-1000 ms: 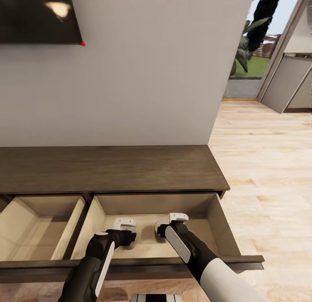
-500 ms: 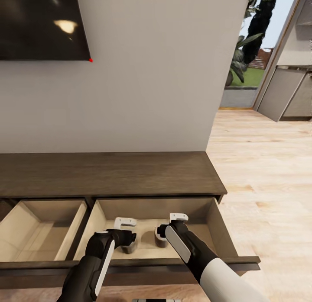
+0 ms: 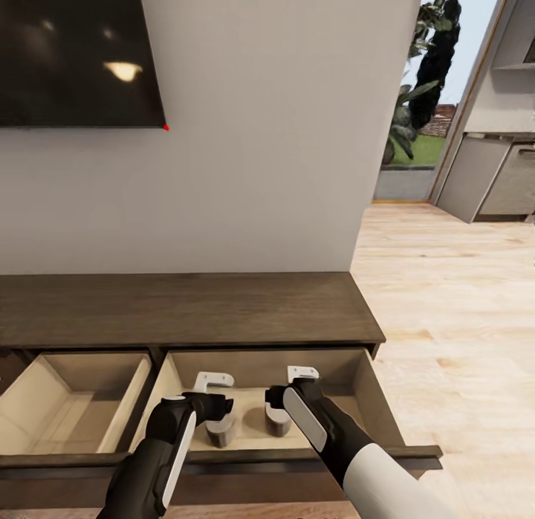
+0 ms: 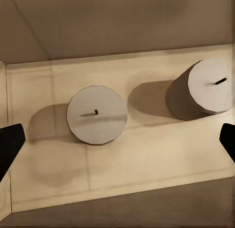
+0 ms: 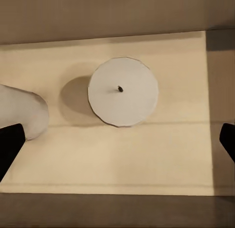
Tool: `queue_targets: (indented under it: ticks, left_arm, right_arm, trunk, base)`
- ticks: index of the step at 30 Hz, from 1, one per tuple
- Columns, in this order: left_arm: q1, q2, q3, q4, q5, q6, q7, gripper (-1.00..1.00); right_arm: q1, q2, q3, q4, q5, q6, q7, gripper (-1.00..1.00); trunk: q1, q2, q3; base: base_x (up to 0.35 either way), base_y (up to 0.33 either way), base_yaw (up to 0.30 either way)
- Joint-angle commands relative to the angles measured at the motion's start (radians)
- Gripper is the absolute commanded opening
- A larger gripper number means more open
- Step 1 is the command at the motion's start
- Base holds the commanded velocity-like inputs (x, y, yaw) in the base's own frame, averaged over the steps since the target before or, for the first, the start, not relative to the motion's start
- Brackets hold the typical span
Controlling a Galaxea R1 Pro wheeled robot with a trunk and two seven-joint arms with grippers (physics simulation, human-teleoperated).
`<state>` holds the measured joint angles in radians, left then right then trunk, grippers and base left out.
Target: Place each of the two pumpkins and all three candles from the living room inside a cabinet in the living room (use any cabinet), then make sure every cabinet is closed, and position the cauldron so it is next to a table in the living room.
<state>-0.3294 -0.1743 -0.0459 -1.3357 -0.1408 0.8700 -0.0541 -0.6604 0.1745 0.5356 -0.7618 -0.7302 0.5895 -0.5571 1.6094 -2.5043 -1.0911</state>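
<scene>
A pale wall [image 3: 260, 132] takes up most of the head view, with a dark screen [image 3: 74, 54] mounted on it at upper left; a small red light is seen at the screen's lower corner. No brand, label or writing can be read anywhere. At the right, light wooden floor [image 3: 446, 318] runs back to an opening with plants [image 3: 416, 80] outside.

Below the wall the long dark-brown cabinet [image 3: 186, 307] is seen, with two drawers pulled out. The left drawer [image 3: 74, 400] shows a pale interior. In the right drawer [image 3: 357, 385] two candles stand upright on the beige bottom, near each other but apart: the left candle [image 3: 220, 432] under the left gripper [image 3: 213, 381], the right candle [image 3: 277, 422] under the right gripper [image 3: 301, 373].

In the left wrist view both candles are seen from above, the left candle [image 4: 97, 114] with its short wick and the right candle [image 4: 203, 91] beside it. In the right wrist view the right candle [image 5: 123, 91] is centred and an edge of the left candle [image 5: 22, 110] appears. Both grippers are spread wide and released, with the dark fingertips [image 4: 10, 145] at the frame edges and nothing between them.

Compared with a second ago, the whole picture has shifted downward, so the camera has moved. The grippers have been raised above the candles, which were then mostly hidden behind them.
</scene>
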Motion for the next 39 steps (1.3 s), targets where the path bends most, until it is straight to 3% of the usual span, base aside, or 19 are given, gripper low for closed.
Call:
queue_targets:
  ticks: [1, 20, 39]
  left_arm:
    - [0.000, 0.000, 0.000, -0.002, -0.010, 0.004, -0.006, 1.00]
    - [0.000, 0.000, 0.000, -0.006, -0.009, 0.004, -0.006, 1.00]
    - [-0.002, 0.000, 0.003, -0.022, -0.008, 0.006, -0.006, 1.00]
  right_arm:
    - [-0.001, 0.000, 0.002, -0.001, -0.007, 0.002, -0.008, 1.00]
    - [-0.001, 0.000, -0.001, -0.001, -0.007, 0.004, -0.006, 1.00]
    - [-0.001, 0.000, -0.003, -0.001, -0.008, 0.002, -0.006, 1.00]
  trunk:
    - [-0.001, 0.000, 0.003]
    - [-0.010, 0.005, 0.076]
    - [-0.082, 0.138, 0.136]
  base:
    - [-0.194, 0.000, 0.000]
    - [-0.011, 0.000, 0.000]
    - [-0.081, 0.000, 0.000]
